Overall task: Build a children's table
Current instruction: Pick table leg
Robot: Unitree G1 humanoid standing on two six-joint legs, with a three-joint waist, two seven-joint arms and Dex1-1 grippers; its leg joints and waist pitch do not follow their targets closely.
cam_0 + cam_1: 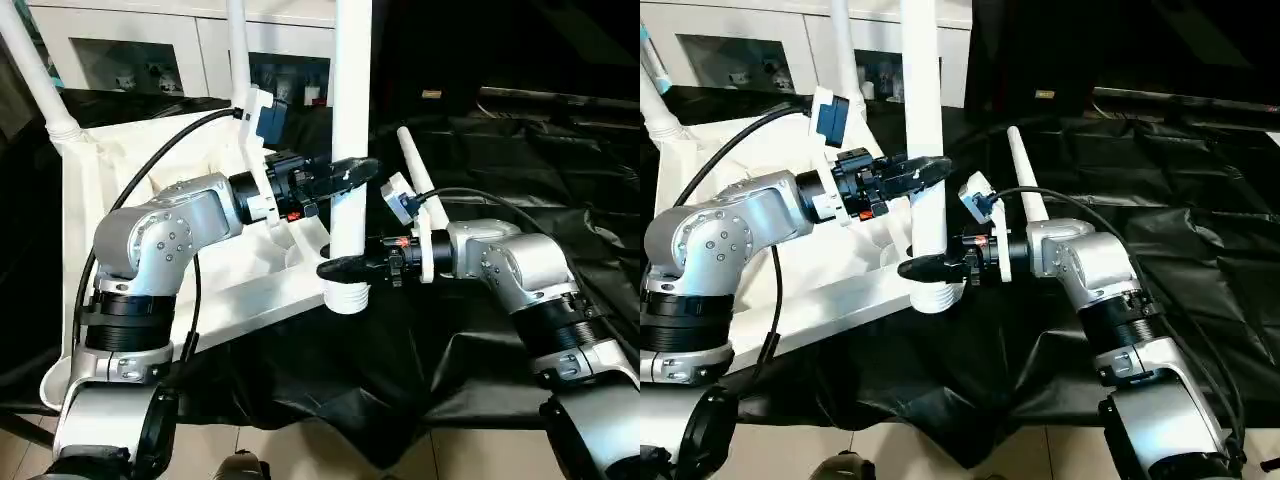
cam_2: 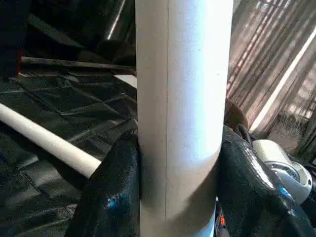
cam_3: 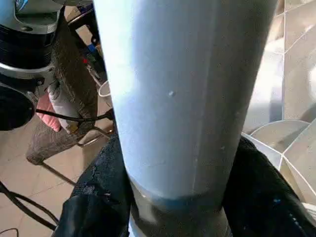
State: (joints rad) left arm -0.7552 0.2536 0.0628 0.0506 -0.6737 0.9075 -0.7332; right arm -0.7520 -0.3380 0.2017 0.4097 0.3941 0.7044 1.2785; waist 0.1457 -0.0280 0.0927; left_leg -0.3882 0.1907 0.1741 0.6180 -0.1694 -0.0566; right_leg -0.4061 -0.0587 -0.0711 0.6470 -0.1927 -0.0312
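Observation:
The children's table lies upside down on the black cloth, its white underside (image 1: 120, 165) facing me. One white leg (image 1: 352, 100) stands upright at the top's near right corner, its lower end (image 1: 345, 298) at the corner socket. My left gripper (image 1: 352, 172) is shut on this leg partway up, and its fingers (image 2: 113, 192) press both sides. Lower down, just above the socket, my right gripper (image 1: 345, 268) is shut on the same leg. Two more legs (image 1: 238, 50) (image 1: 35, 70) rise at the far corners. A loose leg (image 1: 415, 170) lies on the cloth behind my right wrist.
A white glass-door cabinet (image 1: 150, 50) stands behind the work table. Crumpled black cloth (image 1: 520, 160) covers the table to the right. The table's front edge drops to tiled floor (image 1: 330, 455) close to the held corner. A cable (image 1: 180, 140) loops over my left forearm.

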